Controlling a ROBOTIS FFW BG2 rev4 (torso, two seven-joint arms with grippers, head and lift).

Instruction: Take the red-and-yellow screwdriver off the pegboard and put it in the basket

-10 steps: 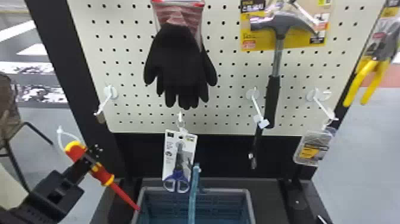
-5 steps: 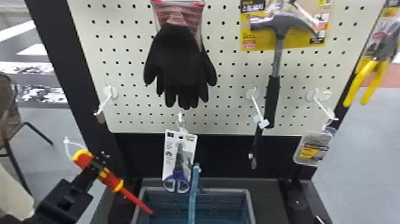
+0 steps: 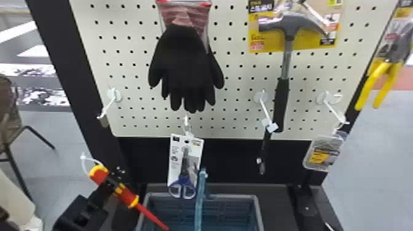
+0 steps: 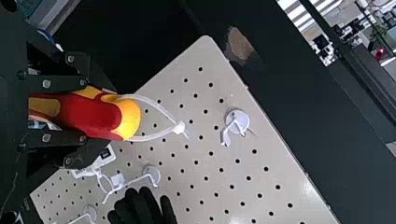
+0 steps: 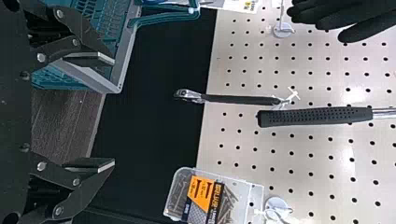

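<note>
In the head view, the left end effector (image 3: 116, 179) pinches the red-and-yellow screwdriver (image 3: 126, 194) around its handle, clear of the pegboard (image 3: 132, 73). The tool slants, butt high and red shaft down, with its tip over the basket (image 3: 236, 197) — a sensible pose, I'd say, since the shaft can go in first and lead the handle past the rim. A white tie (image 3: 83, 157) loops from the butt, probably what lets it hang from a hook (image 3: 107, 106). Unhooking looks done; what seems left is to carry the handle inward over the basket, lower it and let go. The basket's raised teal handle (image 3: 200, 199) and the carded scissors (image 3: 183, 188) hang or stand close by, so the shaft could snag there.

In the left wrist view, the fingers close on the handle from both sides, leaving the yellow butt and tie loop free — likely a firm hold on the thickest part.

In the right wrist view, the right end effector (image 5: 113, 111) has its fingers spread with nothing between them, facing the ratchet (image 5: 240, 99) and box of screws (image 5: 203, 198); it appears unneeded here.
</note>
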